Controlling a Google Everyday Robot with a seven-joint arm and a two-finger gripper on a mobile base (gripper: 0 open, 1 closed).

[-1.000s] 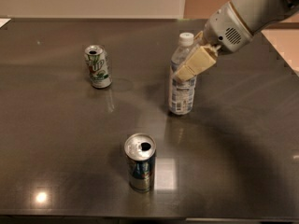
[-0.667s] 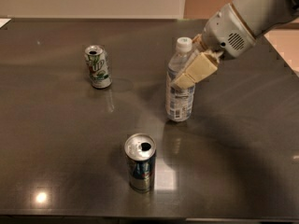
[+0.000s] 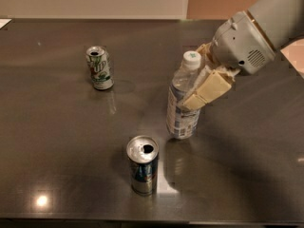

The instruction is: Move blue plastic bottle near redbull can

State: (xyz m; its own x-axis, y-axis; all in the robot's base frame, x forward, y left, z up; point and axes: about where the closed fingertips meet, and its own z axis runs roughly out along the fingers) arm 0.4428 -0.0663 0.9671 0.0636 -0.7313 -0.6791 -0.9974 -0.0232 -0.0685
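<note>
Clamped on the blue plastic bottle with the gripper, right of centre. Brought nearer the redbull can than before, leaning slightly.

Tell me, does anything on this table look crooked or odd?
Only the bottle: it leans instead of standing straight, with the tool clamped on its upper half. Both cans, the Red Bull in front and the green-and-white one back left, stand upright. Nothing looks spilled.
</note>
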